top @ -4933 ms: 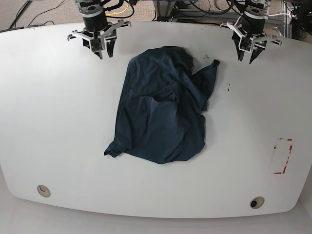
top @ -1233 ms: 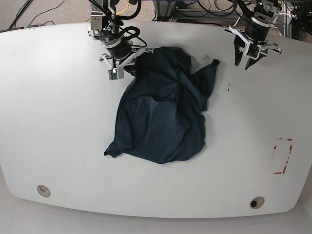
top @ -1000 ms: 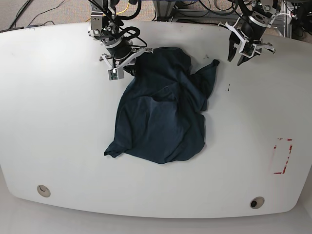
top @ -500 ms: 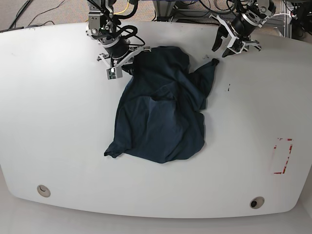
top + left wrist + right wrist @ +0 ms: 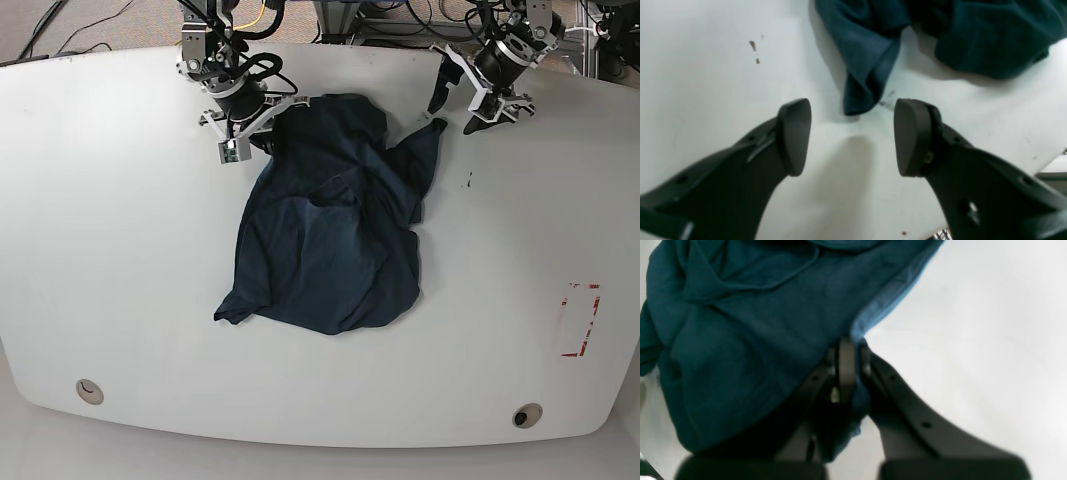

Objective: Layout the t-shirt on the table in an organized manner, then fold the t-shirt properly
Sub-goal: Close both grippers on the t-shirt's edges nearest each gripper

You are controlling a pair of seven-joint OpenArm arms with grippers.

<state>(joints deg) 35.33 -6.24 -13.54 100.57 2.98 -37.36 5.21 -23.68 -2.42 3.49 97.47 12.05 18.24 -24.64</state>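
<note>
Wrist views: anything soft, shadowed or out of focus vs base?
Left wrist: fingers near the lens slightly soft, their shadow on the table; the t-shirt tip fairly sharp. Right wrist: fabric and the right gripper clamped on it blurred, lower frame dark. Base: even light, crisp overall, table edges bowed by the wide lens.

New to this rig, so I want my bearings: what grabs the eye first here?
A crumpled navy t-shirt lies mid-table. The right claw is shut on its far edge, while the left claw gapes open astride a pointed corner of the cloth, not yet gripping.
</note>
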